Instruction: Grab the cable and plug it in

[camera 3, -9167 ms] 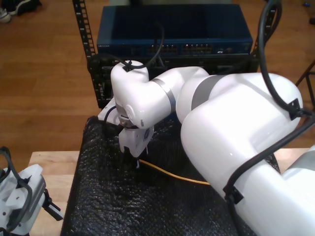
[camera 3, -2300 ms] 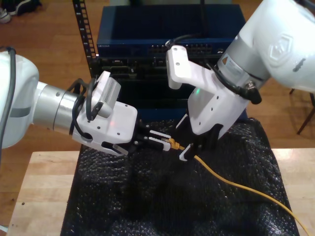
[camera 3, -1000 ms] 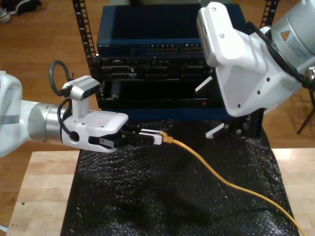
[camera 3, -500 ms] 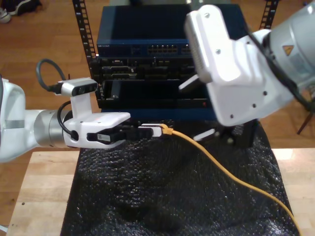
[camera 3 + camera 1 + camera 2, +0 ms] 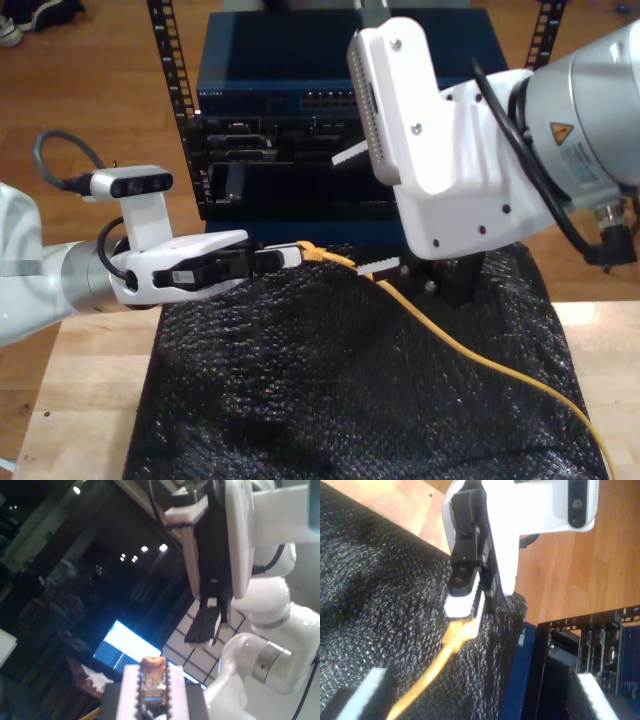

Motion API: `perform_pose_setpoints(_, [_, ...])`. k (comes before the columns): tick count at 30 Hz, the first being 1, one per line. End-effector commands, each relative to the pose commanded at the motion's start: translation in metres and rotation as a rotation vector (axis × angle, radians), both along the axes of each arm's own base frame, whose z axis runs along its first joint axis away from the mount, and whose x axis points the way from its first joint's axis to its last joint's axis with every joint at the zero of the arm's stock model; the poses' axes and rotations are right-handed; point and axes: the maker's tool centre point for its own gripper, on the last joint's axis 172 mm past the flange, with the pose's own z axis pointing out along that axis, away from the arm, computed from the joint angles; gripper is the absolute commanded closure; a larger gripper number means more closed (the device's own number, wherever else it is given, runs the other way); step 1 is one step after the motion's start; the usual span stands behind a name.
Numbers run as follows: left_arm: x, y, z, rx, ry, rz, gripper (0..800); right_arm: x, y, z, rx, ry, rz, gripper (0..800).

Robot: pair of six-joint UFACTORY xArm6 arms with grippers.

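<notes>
Cable: the orange-yellow cable (image 5: 470, 350) runs from the lower corner at the exterior view's right, up across the black mat (image 5: 330, 400), to its plug (image 5: 312, 252), which is lifted clear of the mat in front of the rack.
Plug: in our first wrist view the small clear-yellowish plug (image 5: 151, 680) sits pinched between two white fingertips (image 5: 129, 690). In our second wrist view the plug (image 5: 457, 631) points toward that same clamped tip, with the cable (image 5: 427, 675) trailing away over the mat (image 5: 380, 605).
First hand: our first hand (image 5: 283, 257), on the arm entering from the exterior view's left, is closed narrow on the plug end of the cable, fingers roughly level and aimed toward the exterior view's right.
Second hand: our second hand (image 5: 395, 215) hangs over the mat at the exterior view's right, near the plug but apart from it. Its white toothed fingers (image 5: 350, 155) stand well apart, holding nothing. In our second wrist view two pale fingers show at the frame edge.
Rack: the blue and black equipment rack (image 5: 280, 110) stands behind the mat, its row of ports (image 5: 320, 100) facing us, above the level of the plug.
Tabletop: the pale wooden tabletop (image 5: 90, 400) carries the black mat.
Floor: brown wooden floor (image 5: 90, 90) lies beyond the rack.
</notes>
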Motion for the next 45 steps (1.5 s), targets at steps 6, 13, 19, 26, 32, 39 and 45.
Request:
perform_pose_setpoints(6, [0.0,0.004,0.01,-0.056,0.017,-0.01,792,-0.006,0.014,-0.004,0.008,-0.032,0.036,2])
perform_pose_setpoints(13, [-0.003,0.006,0.014,-0.073,0.036,-0.033,793,-0.003,0.022,-0.01,0.018,-0.073,0.044,42])
perform_pose_setpoints(19, [-0.005,0.008,0.022,-0.102,0.026,-0.04,792,0.006,0.022,-0.007,0.039,-0.103,0.018,155])
perform_pose_setpoints(26, [-0.006,0.009,0.024,-0.114,0.022,-0.039,792,0.009,0.022,-0.006,0.048,-0.113,0.006,326])
perform_pose_setpoints(32, [-0.009,0.01,0.028,-0.128,0.024,-0.054,792,0.006,0.023,-0.003,0.053,-0.119,0.012,350])
perform_pose_setpoints(39, [-0.01,0.01,0.029,-0.131,0.02,-0.057,791,0.003,0.026,-0.004,0.053,-0.118,0.02,386])
perform_pose_setpoints(45, [-0.013,0.011,0.032,-0.143,0.018,-0.068,791,0.003,0.026,-0.004,0.053,-0.118,0.02,422])
